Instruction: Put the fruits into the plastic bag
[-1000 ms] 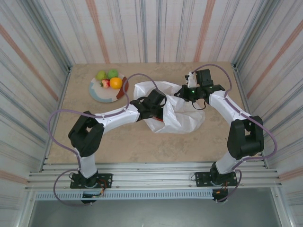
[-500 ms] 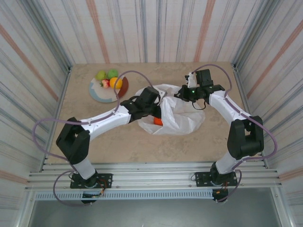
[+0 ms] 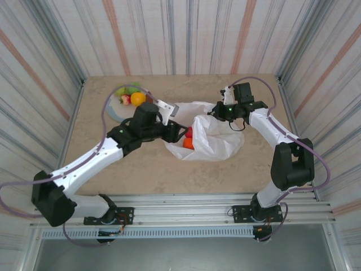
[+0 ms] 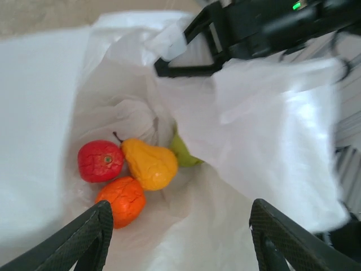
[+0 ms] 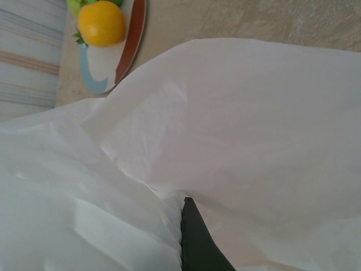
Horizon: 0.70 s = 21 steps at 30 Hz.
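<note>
Left wrist view: left gripper (image 4: pixel 180 217) hangs over the mouth of the plastic bag (image 4: pixel 271 141), its two ribbed black fingers (image 4: pixel 84 237) spread wide with nothing between them. Bag film is thin, white, translucent and heavily crinkled. In the bottom of the bag lie four fruits, touching: a round red fruit (image 4: pixel 100 161) with a small stem scar, a smooth yellow pear-shaped fruit (image 4: pixel 149 164), a wrinkled orange fruit (image 4: pixel 121 200), and a green fruit (image 4: pixel 181 153) half hidden under a fold. At the far rim, the right gripper (image 4: pixel 172 49) pinches a bunched fold of film, jaws closed on it, holding the mouth up. Top external: bag lies mid-table on the beige stone-patterned table (image 3: pixel 225 175). A round plate (image 3: pixel 113 108) with a blue patch and brown rim sits at far left, close beside the bag, carrying a smooth yellow-orange ball (image 3: pixel 137 99) and green balls (image 3: pixel 125 90).
</note>
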Available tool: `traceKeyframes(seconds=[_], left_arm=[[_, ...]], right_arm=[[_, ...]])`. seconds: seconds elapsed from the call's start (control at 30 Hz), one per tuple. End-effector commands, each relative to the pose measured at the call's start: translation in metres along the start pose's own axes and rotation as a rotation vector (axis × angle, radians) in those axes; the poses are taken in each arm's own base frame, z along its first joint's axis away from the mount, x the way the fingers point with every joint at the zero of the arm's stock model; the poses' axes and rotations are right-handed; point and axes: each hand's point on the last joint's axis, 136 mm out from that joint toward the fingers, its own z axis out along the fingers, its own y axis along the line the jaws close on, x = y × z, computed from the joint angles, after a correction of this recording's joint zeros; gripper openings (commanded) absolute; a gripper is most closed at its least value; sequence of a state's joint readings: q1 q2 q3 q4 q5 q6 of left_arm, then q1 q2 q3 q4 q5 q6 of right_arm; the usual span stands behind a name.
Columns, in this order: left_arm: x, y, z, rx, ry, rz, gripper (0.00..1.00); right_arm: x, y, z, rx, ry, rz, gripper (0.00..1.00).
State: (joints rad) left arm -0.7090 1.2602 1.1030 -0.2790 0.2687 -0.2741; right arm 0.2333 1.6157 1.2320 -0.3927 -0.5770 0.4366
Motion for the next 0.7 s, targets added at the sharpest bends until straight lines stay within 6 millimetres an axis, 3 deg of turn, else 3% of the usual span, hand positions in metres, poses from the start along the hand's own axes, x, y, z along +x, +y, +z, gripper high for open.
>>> traceKeyframes(seconds=[0.0,0.13,0.23,0.43,0.57,0.67], left_arm=[[0.001,-0.013,-0.023,0.101,0.007,0.026,0.67],[-0.021,-0.009,-0.050,0.123,-0.084,0.013,0.68],[-0.038,0.018,-0.068,0.018,-0.166,-0.045,0.69],[-0.047,0.125,-0.102,-0.340,-0.334,-0.327,0.75],[-0.038,0.190,-0.110,-0.459,-0.381,-0.484,0.80],[-0.030,0.227,-0.106,-0.546,-0.352,-0.519,0.84]], right_arm=[[0.004,-0.002,0.003,0.003,0.020,0.021,0.00],[0.004,-0.001,0.002,0.004,0.020,0.018,0.00],[0.003,0.000,0.001,0.005,0.015,0.014,0.00],[0.005,0.003,0.003,0.001,0.018,0.010,0.00],[0.005,0.004,0.003,0.001,0.018,0.007,0.00],[0.005,0.004,0.002,0.000,0.019,0.005,0.00]])
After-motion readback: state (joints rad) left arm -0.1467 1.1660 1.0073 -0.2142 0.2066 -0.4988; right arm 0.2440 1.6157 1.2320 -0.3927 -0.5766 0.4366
